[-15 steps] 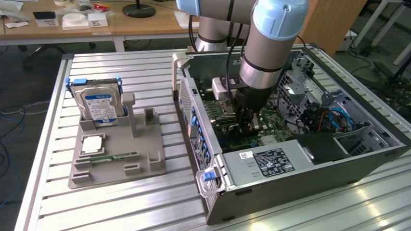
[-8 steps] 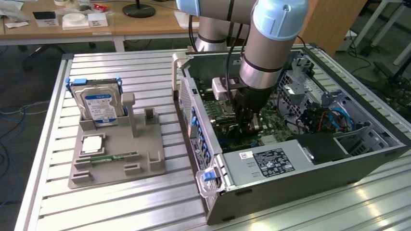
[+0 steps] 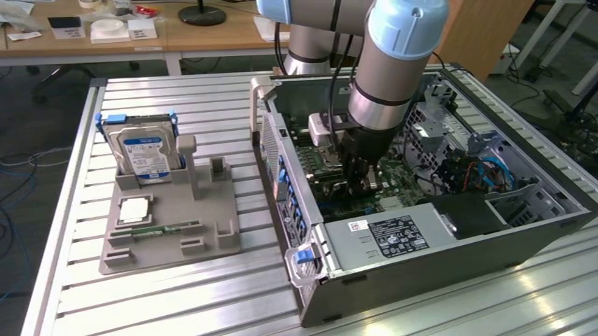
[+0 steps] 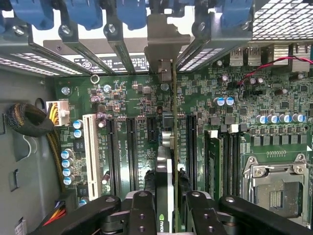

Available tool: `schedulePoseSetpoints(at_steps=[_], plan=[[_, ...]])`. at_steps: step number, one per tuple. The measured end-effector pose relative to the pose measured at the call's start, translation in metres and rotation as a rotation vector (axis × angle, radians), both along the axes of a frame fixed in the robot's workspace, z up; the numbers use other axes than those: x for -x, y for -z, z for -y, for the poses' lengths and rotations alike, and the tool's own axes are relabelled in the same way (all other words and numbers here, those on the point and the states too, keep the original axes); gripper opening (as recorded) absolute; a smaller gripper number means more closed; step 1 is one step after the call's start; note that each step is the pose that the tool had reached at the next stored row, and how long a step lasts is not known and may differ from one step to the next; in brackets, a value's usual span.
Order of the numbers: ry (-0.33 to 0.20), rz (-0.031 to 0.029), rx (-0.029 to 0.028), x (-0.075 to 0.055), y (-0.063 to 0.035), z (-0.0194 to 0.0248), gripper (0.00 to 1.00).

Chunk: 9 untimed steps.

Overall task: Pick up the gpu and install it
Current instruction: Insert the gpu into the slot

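The gpu (image 4: 165, 156) is seen edge-on in the wrist view, a thin card with a green edge and a dark face. It stands upright over the green motherboard (image 4: 127, 98), in line with the black expansion slots (image 4: 132, 152). Its silver end bracket (image 4: 161, 44) reaches the case's rear slot openings. My gripper (image 4: 165, 178) is shut on the gpu, with one black finger (image 4: 147, 185) pressed against each face. In the exterior view the gripper (image 3: 363, 183) is lowered deep inside the open computer case (image 3: 280, 150), above the motherboard, and hides the card.
On the exterior view's left, a grey holder (image 3: 168, 231) carries a silver hard drive (image 3: 145, 150) and a narrow RAM stick (image 3: 164, 229). Inside the case are the power supply (image 3: 393, 234), blue slot clips (image 4: 83, 12), the CPU socket (image 4: 276, 191), seated memory (image 4: 212, 161) and a cable bundle (image 4: 27, 122).
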State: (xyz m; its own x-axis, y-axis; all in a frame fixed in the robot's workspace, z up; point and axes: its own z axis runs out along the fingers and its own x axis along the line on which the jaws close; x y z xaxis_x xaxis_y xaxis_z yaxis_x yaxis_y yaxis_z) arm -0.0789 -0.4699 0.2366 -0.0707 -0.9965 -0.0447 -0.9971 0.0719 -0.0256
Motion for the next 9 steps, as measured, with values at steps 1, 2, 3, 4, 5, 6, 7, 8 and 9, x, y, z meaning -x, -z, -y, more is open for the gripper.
schedulePoseSetpoints(at_steps=[1, 2, 3, 4, 5, 6, 7, 8, 9], plan=[[0.0, 0.0, -0.0001, 0.0, 0.0, 0.0, 0.29], [0.0, 0.0, 0.0, 0.0, -0.0001, -0.0001, 0.29], [0.0, 0.0, -0.0003, 0.0, -0.0008, -0.0001, 0.29], [0.0, 0.0, -0.0004, 0.0, -0.0019, -0.0002, 0.29], [0.0, 0.0, -0.0001, 0.0, -0.0028, -0.0004, 0.29], [0.0, 0.0, -0.0002, 0.0, -0.0031, -0.0005, 0.29], [0.0, 0.0, -0.0001, 0.0, -0.0032, -0.0005, 0.29], [0.0, 0.0, -0.0001, 0.0, -0.0032, -0.0004, 0.29], [0.0, 0.0, 0.0, 0.0, -0.0032, -0.0004, 0.29]])
